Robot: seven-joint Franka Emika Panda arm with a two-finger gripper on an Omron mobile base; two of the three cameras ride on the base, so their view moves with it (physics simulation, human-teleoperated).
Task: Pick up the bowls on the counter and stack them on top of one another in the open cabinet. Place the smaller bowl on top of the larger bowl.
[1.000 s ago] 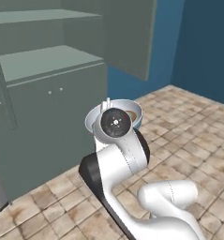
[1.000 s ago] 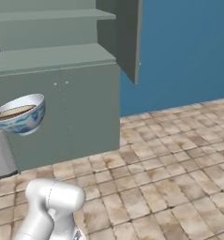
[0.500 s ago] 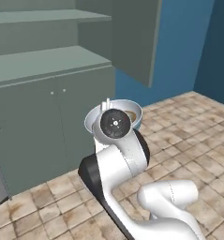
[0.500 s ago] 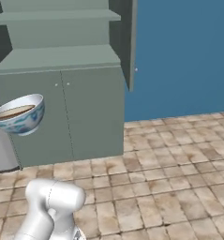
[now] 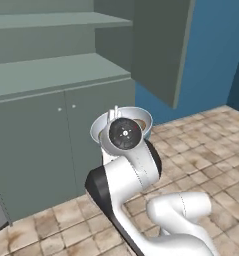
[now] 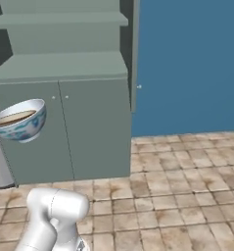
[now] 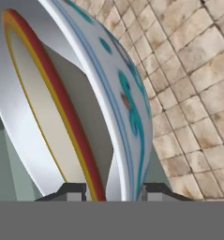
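My gripper point(image 7: 114, 190) is shut on the wall of the larger bowl point(image 7: 127, 93), white inside with a pale blue pattern outside. The smaller bowl point(image 7: 43, 117), with a red and yellow rim, lies nested inside it. In the right base view the larger bowl point(image 6: 25, 128) hangs in the air at the left, tilted with its right side higher, with the smaller bowl's point(image 6: 13, 117) tan-brown inside showing. In the left base view the larger bowl point(image 5: 141, 117) sits just behind the arm's wrist. The open cabinet point(image 5: 51, 70) point(image 6: 59, 66) stands ahead, its flat shelves above bowl height. The counter is out of view.
The cabinet's open door point(image 5: 161, 45) juts out toward me on the right, seen edge-on point(image 6: 135, 49) in the right base view. Closed lower doors point(image 6: 89, 127) with small knobs sit under the shelves. A blue wall point(image 6: 187, 63) lies beyond. Tiled floor point(image 6: 177, 186) spreads below.
The whole scene has shifted in both base views as the base moved, and the cabinet now sits more squarely ahead. The bowls stay in the same grip.
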